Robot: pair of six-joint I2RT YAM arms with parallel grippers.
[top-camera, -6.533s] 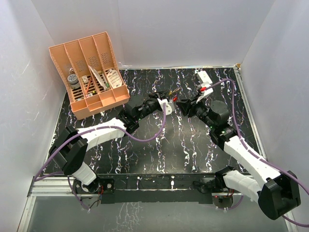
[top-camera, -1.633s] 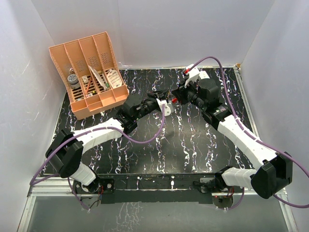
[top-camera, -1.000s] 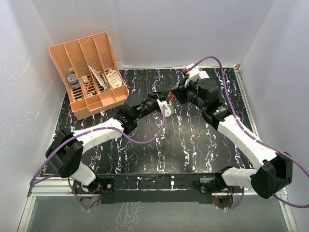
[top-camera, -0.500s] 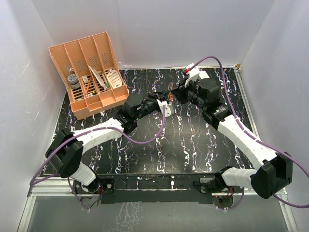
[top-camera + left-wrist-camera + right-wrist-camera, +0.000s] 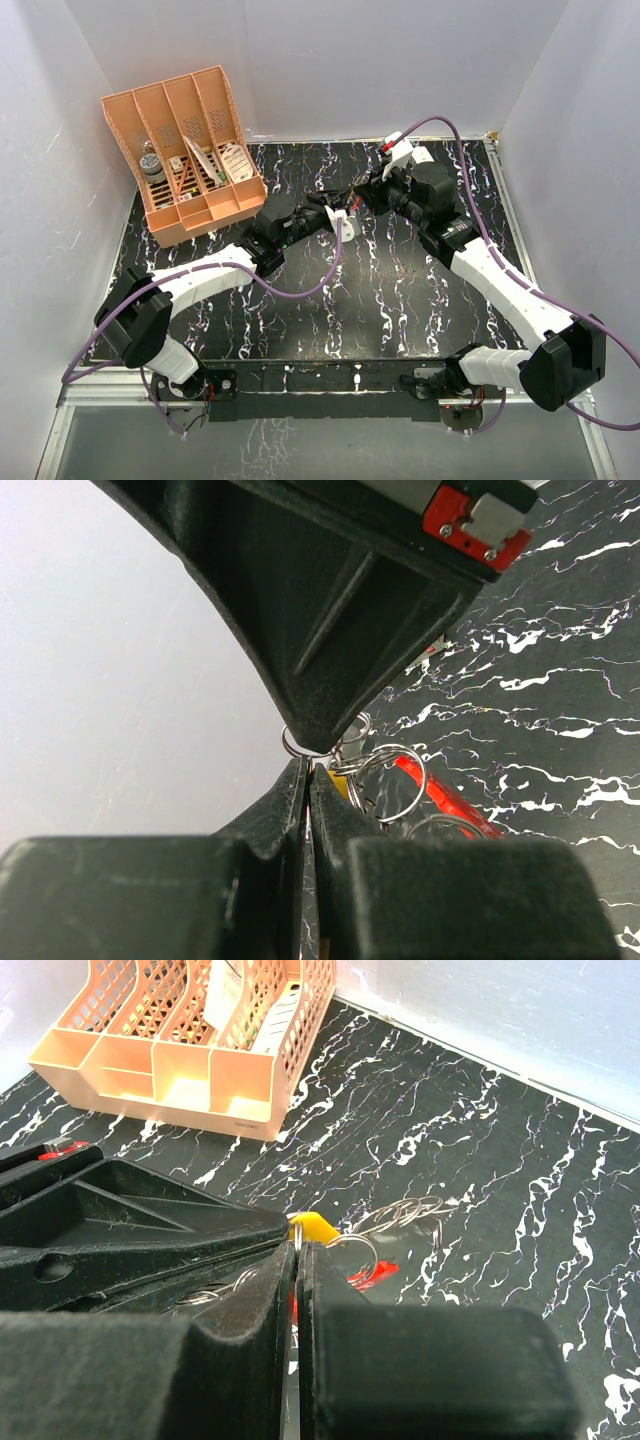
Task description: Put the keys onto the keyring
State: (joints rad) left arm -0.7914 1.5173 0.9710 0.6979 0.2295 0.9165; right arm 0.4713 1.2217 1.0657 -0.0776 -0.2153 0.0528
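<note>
Top camera: high, behind, looking down over table point(image 5: 400, 300). Wrist cameras: close, facing each other, sharing the keyring point(image 5: 442, 796).

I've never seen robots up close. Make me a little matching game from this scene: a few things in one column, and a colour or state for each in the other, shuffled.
Things:
1. keyring
2. file rack
3. table
4. left tool

Colour or state:
a. black with white veins
b. shut
c. silver
d. peach-orange

Pairs: 1-c, 2-d, 3-a, 4-b.
</note>
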